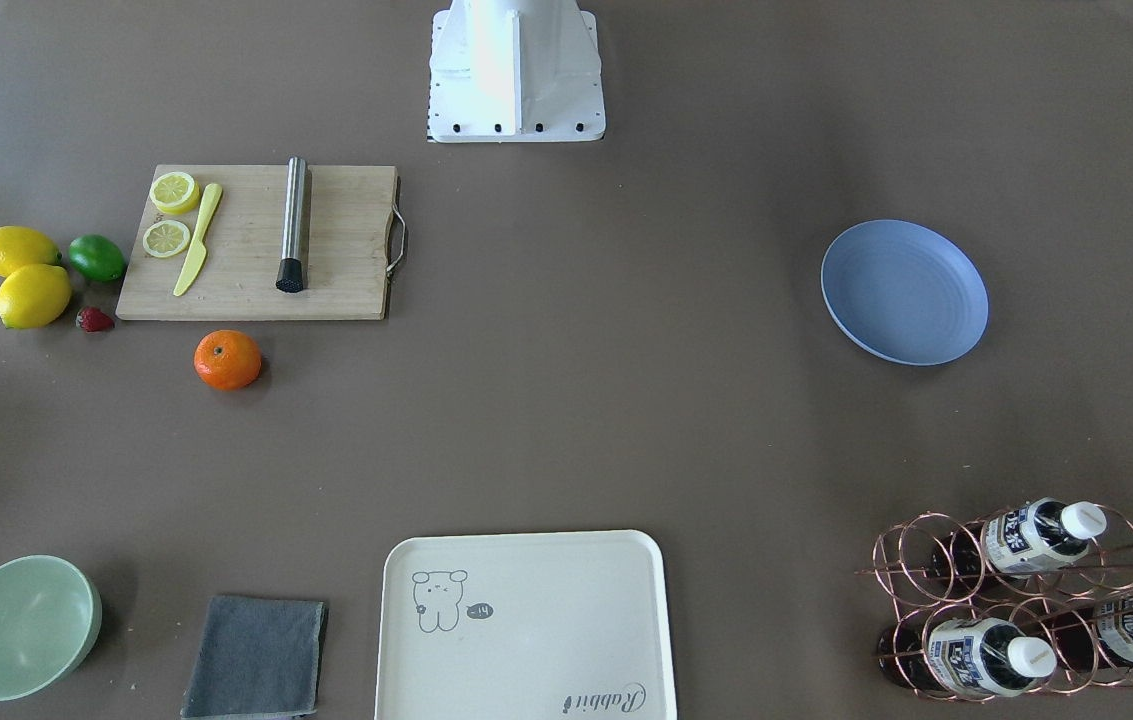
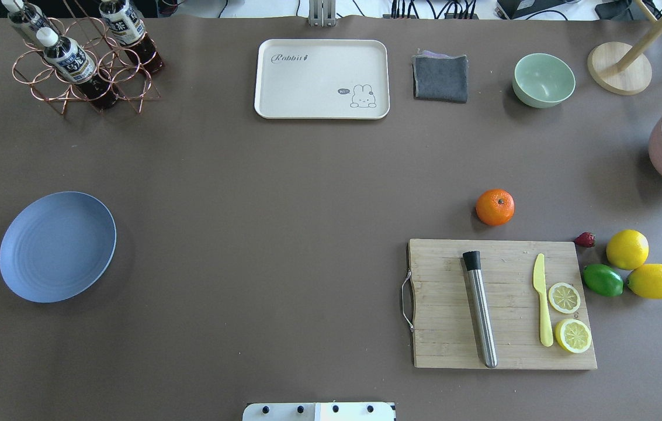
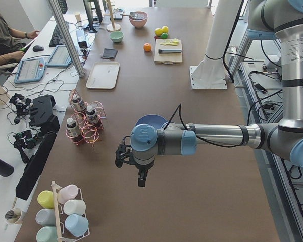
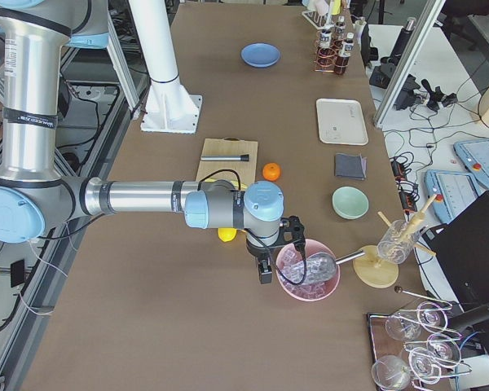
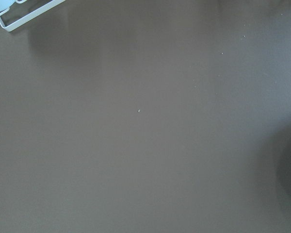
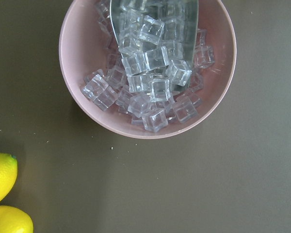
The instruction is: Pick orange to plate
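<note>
The orange (image 2: 495,207) lies untouched centre-right overhead, the plate (image 2: 57,246) far left, so reaching comes next; whether the left gripper (image 3: 141,180) and right gripper (image 4: 265,274) are open cannot be told.

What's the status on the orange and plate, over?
Side views only: left gripper, right gripper, jaws unreadable. Ungrasped, the orange sits on the table beside the cutting board. Bare: the plate, far across. Below right gripper: ice bowl.
</note>
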Available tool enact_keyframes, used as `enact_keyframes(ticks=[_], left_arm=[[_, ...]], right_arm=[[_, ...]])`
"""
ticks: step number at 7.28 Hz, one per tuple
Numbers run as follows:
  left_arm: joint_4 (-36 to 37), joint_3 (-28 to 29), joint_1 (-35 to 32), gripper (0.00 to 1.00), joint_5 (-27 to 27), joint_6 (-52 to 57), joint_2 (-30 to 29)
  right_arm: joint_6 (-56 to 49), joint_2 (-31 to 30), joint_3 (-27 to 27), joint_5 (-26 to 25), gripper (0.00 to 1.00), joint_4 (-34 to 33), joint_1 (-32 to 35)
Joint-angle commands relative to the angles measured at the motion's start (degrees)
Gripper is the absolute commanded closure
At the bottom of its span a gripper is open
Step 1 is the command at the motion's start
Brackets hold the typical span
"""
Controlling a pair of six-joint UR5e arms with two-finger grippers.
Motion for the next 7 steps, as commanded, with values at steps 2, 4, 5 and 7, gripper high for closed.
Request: enact_keyframes(ticks=[2,4,5,7], left_arm=[[-4.51,0.96,0.3,0.02,0.08,0.38,1.09],[-4.6,0.96,2.4,0.02,0.18,0.3,1.09],[-4.6,1.05,2.41,0.02,0.52,0.3,1.0],[-4.6,1.22,2.41,0.02,0.18,-0.14,1.0]], right_arm=[[0.18,-0.05,-0.13,0.22,0.0,0.0,-0.35],[0.18,0.12,-0.05,0.22,0.0,0.0,-0.44],[0.09,0.3,-0.05,0.22,0.0,0.0,-0.44],[0.09,0.48,0.13,0.31,0.0,0.0,-0.44]])
